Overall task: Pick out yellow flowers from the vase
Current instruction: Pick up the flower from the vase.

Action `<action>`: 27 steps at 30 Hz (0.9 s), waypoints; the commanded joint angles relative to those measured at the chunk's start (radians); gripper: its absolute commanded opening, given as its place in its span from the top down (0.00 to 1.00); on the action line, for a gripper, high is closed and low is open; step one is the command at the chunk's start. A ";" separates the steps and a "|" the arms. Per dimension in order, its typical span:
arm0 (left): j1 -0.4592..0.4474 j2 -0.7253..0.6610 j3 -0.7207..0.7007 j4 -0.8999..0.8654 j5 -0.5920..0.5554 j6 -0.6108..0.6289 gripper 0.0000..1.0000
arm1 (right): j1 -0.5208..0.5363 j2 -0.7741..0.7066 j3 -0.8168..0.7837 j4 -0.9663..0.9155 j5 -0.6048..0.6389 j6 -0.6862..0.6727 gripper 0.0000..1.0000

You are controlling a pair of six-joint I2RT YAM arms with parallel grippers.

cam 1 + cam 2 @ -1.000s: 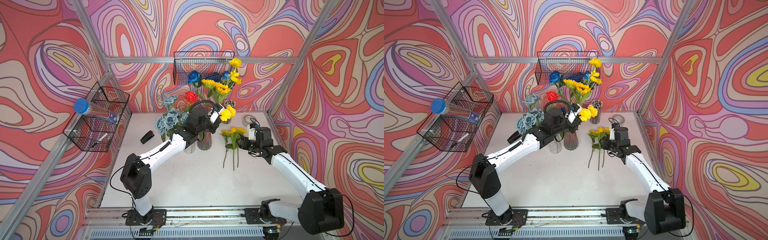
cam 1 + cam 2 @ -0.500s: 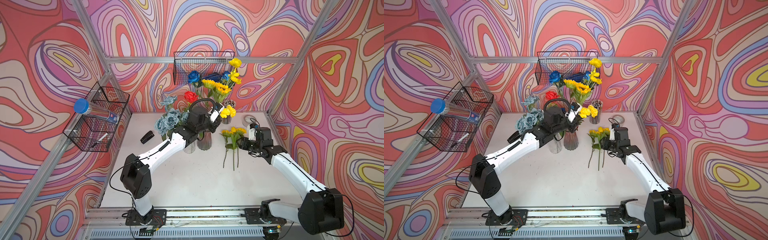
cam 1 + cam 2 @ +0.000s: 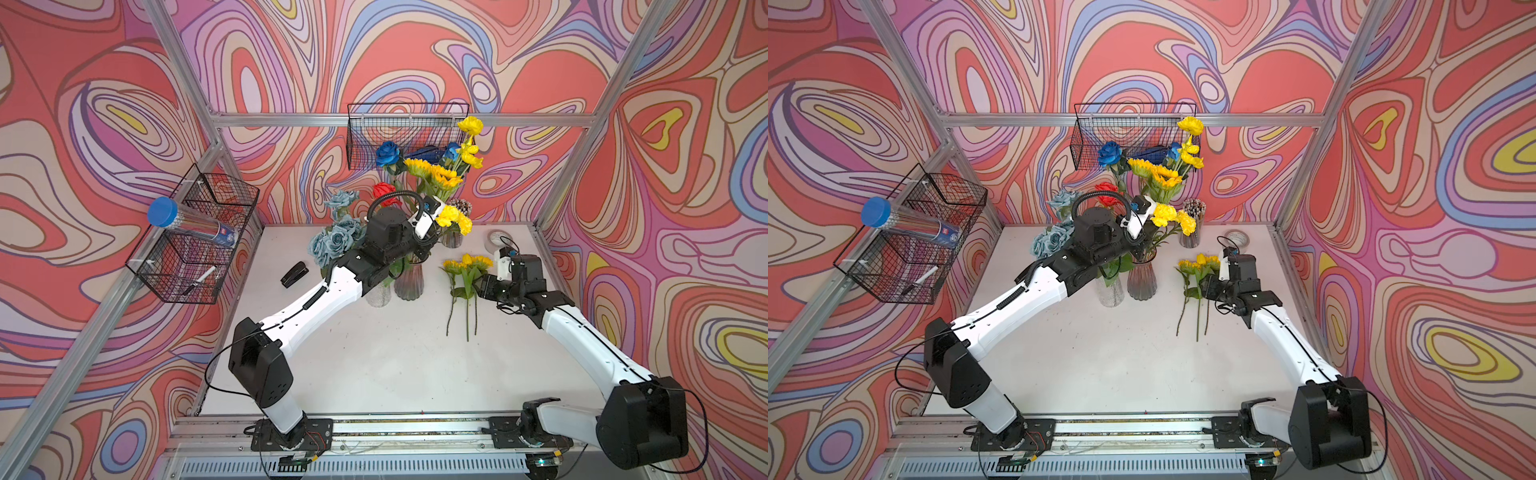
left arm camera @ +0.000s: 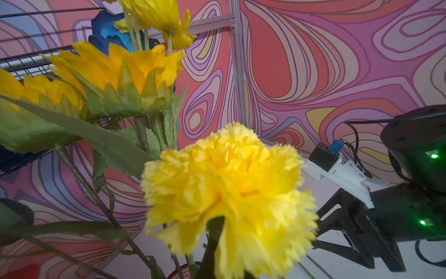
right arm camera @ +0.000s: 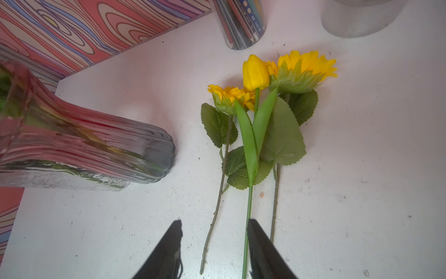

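Observation:
A ribbed smoky glass vase point(image 3: 408, 282) point(image 5: 96, 149) holds yellow sunflowers point(image 3: 436, 174), tall yellow carnations point(image 3: 470, 124), blue roses point(image 3: 388, 153) and a red rose point(image 3: 383, 192). My left gripper point(image 4: 213, 241) sits just above the vase mouth, shut on the stem of a low yellow carnation point(image 3: 448, 216) point(image 4: 229, 188) whose head fills the left wrist view. Three picked yellow flowers point(image 3: 467, 264), two sunflowers and a tulip point(image 5: 255, 72), lie on the table right of the vase. My right gripper point(image 5: 214, 222) point(image 3: 484, 286) hovers open over their stems, holding nothing.
A clear vase point(image 3: 378, 293) of pale blue roses stands left of the smoky one. A pencil cup point(image 3: 455, 237) and tape roll point(image 3: 496, 239) sit at the back right, a black stapler point(image 3: 294, 274) at the left. Wire baskets point(image 3: 199, 245) point(image 3: 407, 133) hang on the walls.
My left gripper has closed on the low carnation's stem, and that flower head has shifted slightly up and left. The right arm has not moved.

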 commanded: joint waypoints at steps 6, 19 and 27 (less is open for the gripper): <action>-0.004 -0.106 0.059 0.011 0.093 -0.045 1.00 | -0.002 -0.021 0.002 -0.009 -0.005 0.003 0.53; -0.003 -0.278 0.030 -0.015 0.189 -0.112 1.00 | -0.001 -0.137 -0.056 0.115 -0.057 -0.002 0.52; -0.004 -0.379 -0.020 0.015 0.252 -0.182 1.00 | -0.001 -0.252 -0.098 0.296 -0.290 -0.041 0.51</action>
